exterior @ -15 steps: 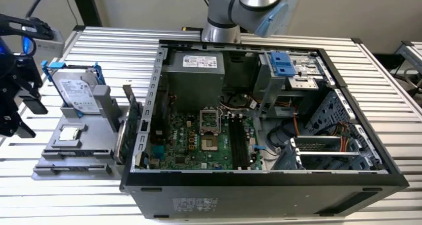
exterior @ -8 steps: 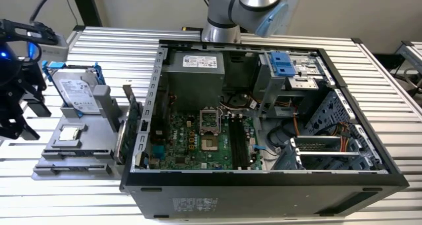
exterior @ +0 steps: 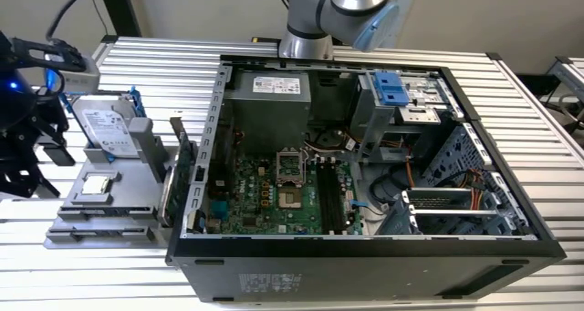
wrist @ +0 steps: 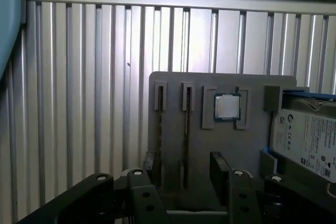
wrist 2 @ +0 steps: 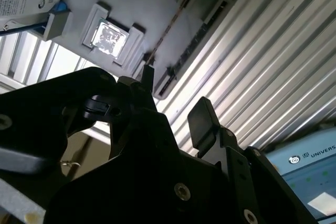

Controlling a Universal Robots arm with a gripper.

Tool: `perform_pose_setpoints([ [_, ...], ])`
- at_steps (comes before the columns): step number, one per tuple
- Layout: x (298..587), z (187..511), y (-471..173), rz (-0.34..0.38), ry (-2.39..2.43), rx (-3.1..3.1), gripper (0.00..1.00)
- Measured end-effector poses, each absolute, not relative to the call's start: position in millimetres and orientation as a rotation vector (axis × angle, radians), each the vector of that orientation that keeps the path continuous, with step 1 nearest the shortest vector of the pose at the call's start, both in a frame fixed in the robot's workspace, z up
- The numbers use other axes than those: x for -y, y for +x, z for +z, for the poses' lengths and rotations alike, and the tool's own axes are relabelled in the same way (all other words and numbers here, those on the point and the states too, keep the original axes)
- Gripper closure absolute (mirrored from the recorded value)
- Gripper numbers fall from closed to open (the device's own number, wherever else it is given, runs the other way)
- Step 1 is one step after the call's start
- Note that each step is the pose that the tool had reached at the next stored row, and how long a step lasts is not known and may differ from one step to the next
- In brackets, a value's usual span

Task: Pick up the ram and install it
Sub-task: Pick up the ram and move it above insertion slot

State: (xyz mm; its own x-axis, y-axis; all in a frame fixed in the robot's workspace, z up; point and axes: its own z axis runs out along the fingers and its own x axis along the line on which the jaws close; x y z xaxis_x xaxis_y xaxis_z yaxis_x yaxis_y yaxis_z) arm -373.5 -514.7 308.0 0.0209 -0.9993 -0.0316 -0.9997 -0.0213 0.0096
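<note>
The ram (wrist: 187, 119) is a thin stick seen edge-on, standing in one of two narrow slots of the grey holder (wrist: 247, 145). In the second wrist view it shows as a thin brownish line (wrist 2: 170, 24). My gripper (wrist: 185, 166) is open, with one black finger (wrist: 149, 162) on each side of the ram's slot line, short of the stick and holding nothing. The second wrist view shows the same gripper (wrist 2: 176, 100), one fingertip (wrist 2: 148, 74) close to the ram's near end. In the exterior view the gripper (exterior: 41, 154) hangs at the far left beside the holder (exterior: 100, 219).
An open computer case (exterior: 365, 249) lies in the middle, its motherboard's black slots (exterior: 333, 198) facing up. The holder also carries a processor chip (exterior: 96, 186) and a hard drive (exterior: 105, 130) in a blue frame. A green expansion card (exterior: 182, 157) stands between holder and case.
</note>
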Motion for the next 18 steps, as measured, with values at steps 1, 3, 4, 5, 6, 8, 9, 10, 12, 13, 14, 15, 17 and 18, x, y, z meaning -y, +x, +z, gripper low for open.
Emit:
perform_pose_setpoints([
  [1,515,307,-373,0.046,-2.234,-2.187,0.0],
  [3,515,303,-373,0.045,-2.233,-2.187,0.0],
  [4,515,302,-373,0.045,-2.233,-2.187,0.0],
  [5,515,301,-373,0.045,-2.233,-2.187,0.0],
  [6,515,300,-373,0.045,-2.233,-2.187,0.0],
  [8,515,298,-373,0.045,-2.233,-2.187,0.0],
  [9,515,297,-373,0.045,-2.233,-2.187,0.0],
  [10,515,296,-373,0.046,-2.234,-2.187,0.0],
  [12,515,294,-373,0.046,-2.234,-2.188,0.0],
  [13,515,293,-373,0.046,-2.235,-2.188,0.0],
  [14,515,291,-373,0.044,-2.236,-2.189,0.0],
  [15,515,290,-373,0.043,-2.236,-2.19,0.0],
  [17,515,287,-373,0.041,-2.237,-2.19,0.0],
  [18,515,286,-373,0.041,-2.237,-2.191,0.0],
])
